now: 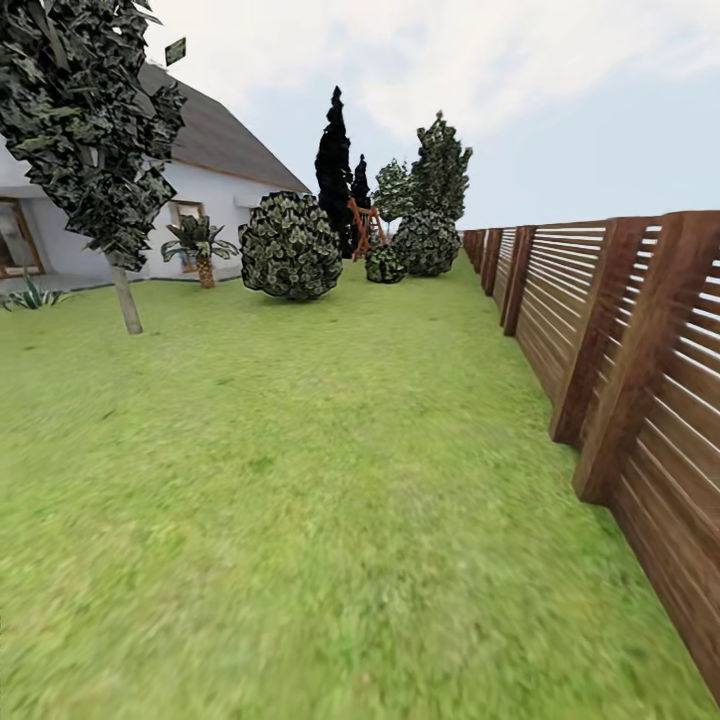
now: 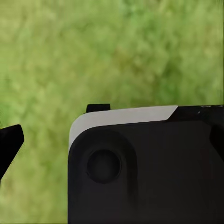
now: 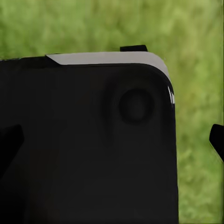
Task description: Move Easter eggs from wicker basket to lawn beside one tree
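Eggs and basket are nowhere in my views, so I judge the task barely begun: I'm crossing the lawn beside the fence, a pale-trunked tree ahead left. Both wrist cameras look down past dark robot housing onto grass; whether the grippers are spread, I cannot tell.

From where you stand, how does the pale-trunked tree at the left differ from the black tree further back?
The pale-trunked tree stands close by, alone on the lawn, while the black tree rises far back among round bushes. The pale-trunked tree shows a bare, slim, slightly leaning trunk under a mottled green crown; the black tree is a dark, narrow spire whose trunk is hidden. Both rise above the bushes.
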